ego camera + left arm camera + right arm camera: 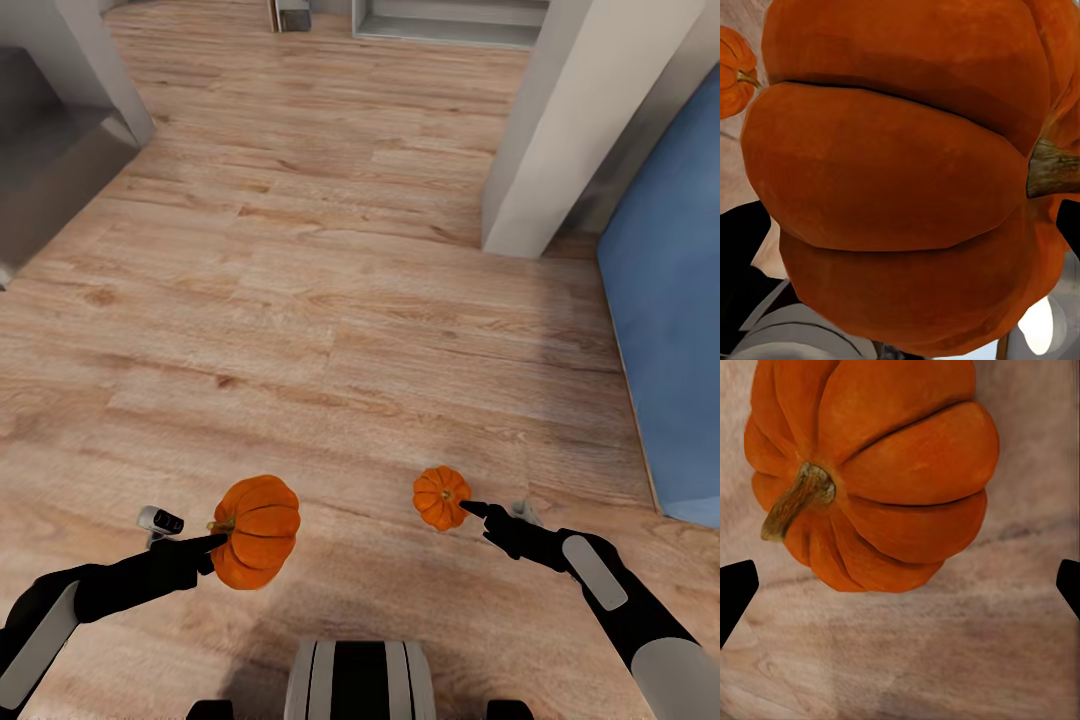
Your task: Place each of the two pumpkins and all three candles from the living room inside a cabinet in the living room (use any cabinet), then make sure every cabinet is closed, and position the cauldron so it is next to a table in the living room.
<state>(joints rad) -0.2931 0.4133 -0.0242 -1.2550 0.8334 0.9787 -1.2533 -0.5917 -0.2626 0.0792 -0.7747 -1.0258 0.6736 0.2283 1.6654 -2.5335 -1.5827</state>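
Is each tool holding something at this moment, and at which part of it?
The left tool holds the larger pumpkin by its side, near the stem. The right tool touches the smaller pumpkin at its side, but its fingertips look spread, so that hold cannot be confirmed.

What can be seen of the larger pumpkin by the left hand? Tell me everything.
The larger pumpkin is deep orange, squat and ribbed, with a matte rind and a short brownish-green stem. It lies tipped on its side, stem pointing sideways rather than up. The left hand grips it, dark fingers on either flank. It seems to be held above the wooden floor, which carries a soft shadow beneath it.
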